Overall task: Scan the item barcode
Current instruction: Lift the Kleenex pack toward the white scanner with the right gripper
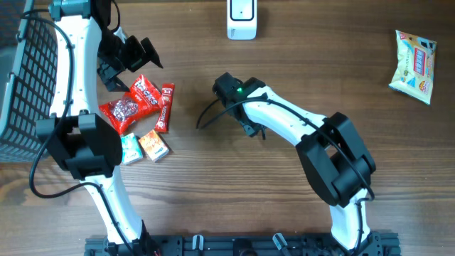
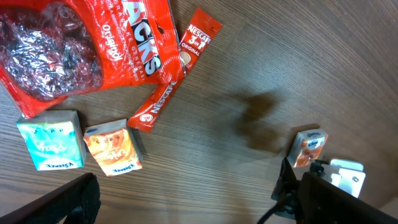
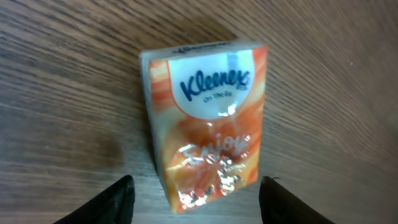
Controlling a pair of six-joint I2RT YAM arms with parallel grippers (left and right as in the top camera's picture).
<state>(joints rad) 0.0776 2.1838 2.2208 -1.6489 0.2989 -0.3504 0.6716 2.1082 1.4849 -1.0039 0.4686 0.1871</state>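
Here, right gripper (image 3: 198,190) open astride orange Kleenex pack (image 3: 205,118); left gripper (image 1: 131,62) wide open too.

Shop-checkout test bench, wire basket (image 1: 18,92), white scanner (image 1: 242,19), wooden table (image 1: 213,192)

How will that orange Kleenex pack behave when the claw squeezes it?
The Kleenex pack is probably light and soft: its wrapper is crinkled, so it may dent when the right gripper squeezes. The glossy film shows glare, so it could slip. It lies flat on the table, so rolling seems unlikely.
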